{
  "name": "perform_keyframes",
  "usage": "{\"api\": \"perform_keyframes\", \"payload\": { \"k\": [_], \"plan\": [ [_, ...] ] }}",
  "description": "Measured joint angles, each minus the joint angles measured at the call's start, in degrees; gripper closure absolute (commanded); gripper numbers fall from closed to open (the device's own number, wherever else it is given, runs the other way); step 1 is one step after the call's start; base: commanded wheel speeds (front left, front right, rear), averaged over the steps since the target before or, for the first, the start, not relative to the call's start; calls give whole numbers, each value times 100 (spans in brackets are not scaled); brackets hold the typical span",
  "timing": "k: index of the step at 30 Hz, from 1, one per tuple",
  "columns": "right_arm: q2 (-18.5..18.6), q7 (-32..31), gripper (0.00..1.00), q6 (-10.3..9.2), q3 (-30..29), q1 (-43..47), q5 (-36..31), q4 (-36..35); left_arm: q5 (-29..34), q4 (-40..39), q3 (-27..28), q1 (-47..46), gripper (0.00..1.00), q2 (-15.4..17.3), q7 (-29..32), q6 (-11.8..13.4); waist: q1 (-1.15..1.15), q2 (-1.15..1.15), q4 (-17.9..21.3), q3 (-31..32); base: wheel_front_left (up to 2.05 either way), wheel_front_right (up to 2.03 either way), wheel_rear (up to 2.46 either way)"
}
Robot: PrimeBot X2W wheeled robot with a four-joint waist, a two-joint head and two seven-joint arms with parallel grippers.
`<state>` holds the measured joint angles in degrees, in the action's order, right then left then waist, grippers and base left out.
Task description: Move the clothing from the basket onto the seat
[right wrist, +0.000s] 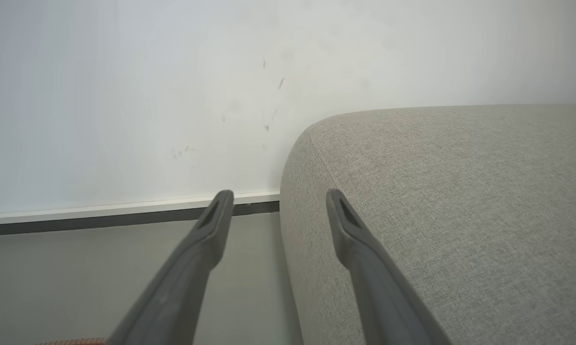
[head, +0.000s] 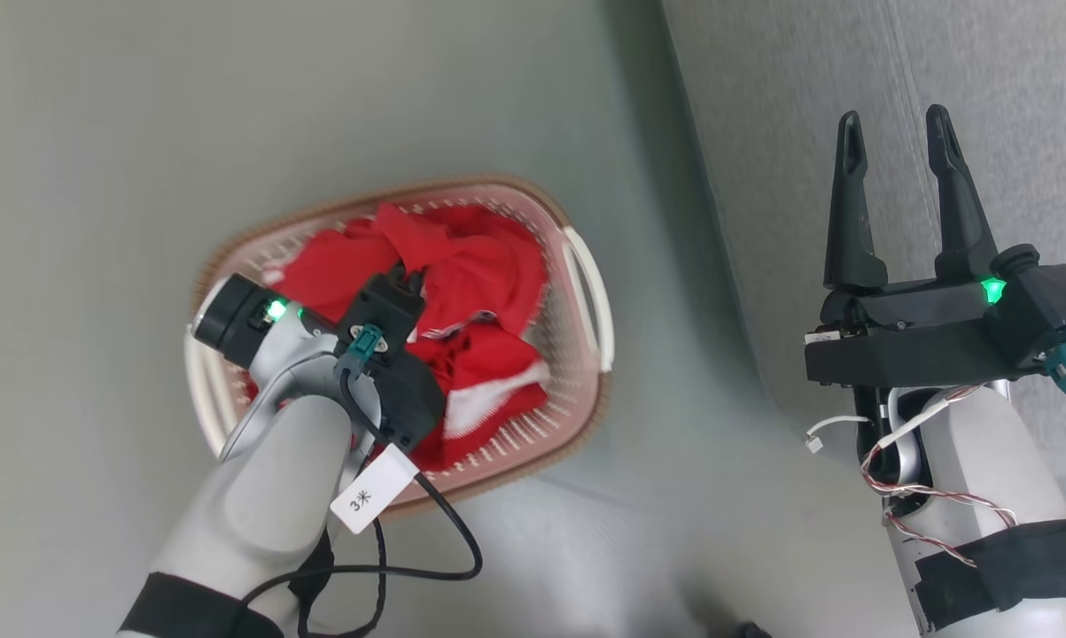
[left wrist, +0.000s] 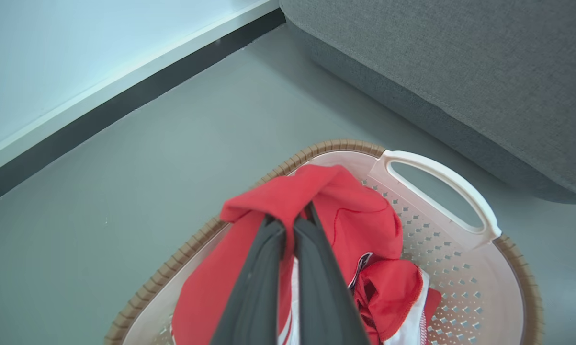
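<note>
Starting from the head view, the left gripper (head: 406,279) is holding the clothing (head: 479,266) heaped in the basket (head: 586,292) on the floor (head: 98,133) beside the seat (head: 852,80), while the right gripper (head: 894,133) is hovering spread and empty over it. Along the left wrist, the fingers (left wrist: 259,268) are pinching a red fold almost shut, so lifting straight and slowly is looking wisest, keeping trailing fabric clear of the basket. Along the right wrist, open fingers are pointing past the seat's corner.
</note>
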<state>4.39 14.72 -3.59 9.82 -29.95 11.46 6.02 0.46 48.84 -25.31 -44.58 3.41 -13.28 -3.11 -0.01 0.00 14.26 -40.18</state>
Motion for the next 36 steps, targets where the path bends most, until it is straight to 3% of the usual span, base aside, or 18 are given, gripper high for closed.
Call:
{"api": "perform_keyframes", "payload": {
  "k": [19, 36],
  "plan": [
    [60, 0, 0, 171, -66, 538, -86, 522, -449, -537, -152, 338, 100, -76, -101, -300, 0, 0, -837, 1669, 0, 0, 0],
    [4, -1, 0, 417, 243, 1237, -93, 968, -812, -850, -275, 823, 100, -97, -103, -396, 0, -1, -1213, 3177, 0, 0, 0]
  ]
}}
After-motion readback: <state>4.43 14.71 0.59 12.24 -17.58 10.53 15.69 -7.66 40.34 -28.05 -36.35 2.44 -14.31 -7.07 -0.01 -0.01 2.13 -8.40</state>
